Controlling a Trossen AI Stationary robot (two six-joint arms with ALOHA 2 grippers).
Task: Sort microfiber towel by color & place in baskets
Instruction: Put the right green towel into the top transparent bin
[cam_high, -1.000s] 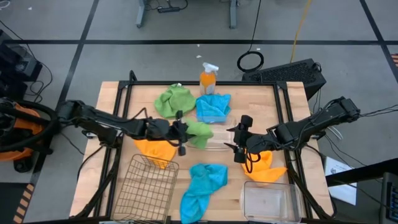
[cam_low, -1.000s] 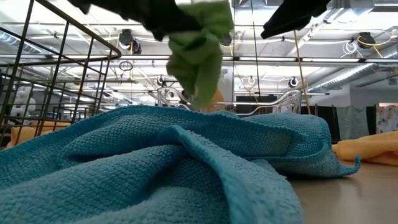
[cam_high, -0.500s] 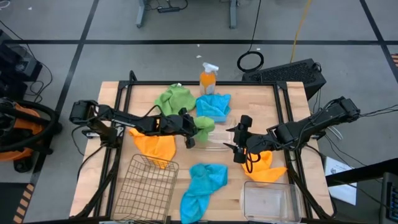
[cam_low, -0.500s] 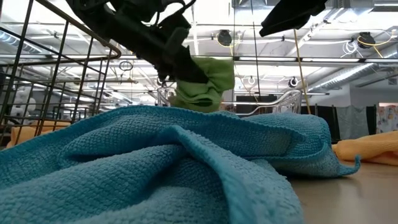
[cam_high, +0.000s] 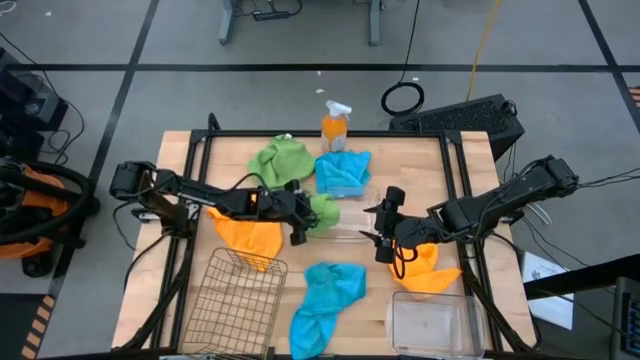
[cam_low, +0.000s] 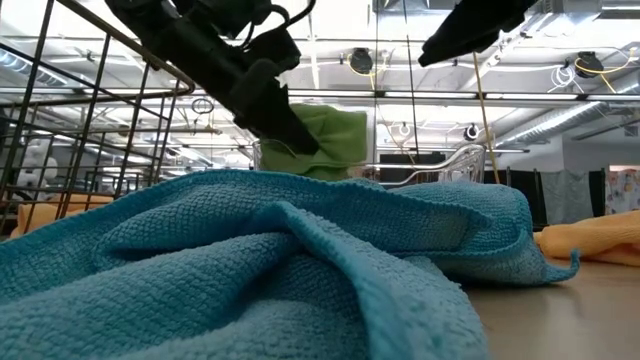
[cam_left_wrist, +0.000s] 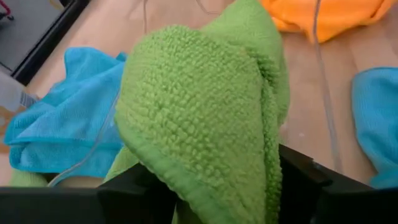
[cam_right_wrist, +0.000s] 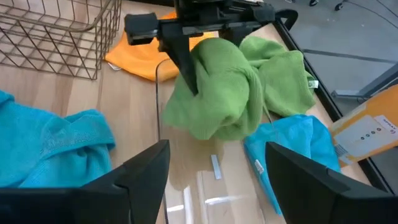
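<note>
The left end effector (cam_high: 298, 213) has released a green microfiber towel (cam_high: 324, 210) in the clear plastic basket (cam_high: 350, 228) mid-counter. The right end effector (cam_high: 384, 230), fingers spread and empty, hovers beside that basket, toward the counter's right edge.

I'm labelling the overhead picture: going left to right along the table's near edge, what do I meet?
Wire mesh basket → blue towel → clear plastic basket.
</note>
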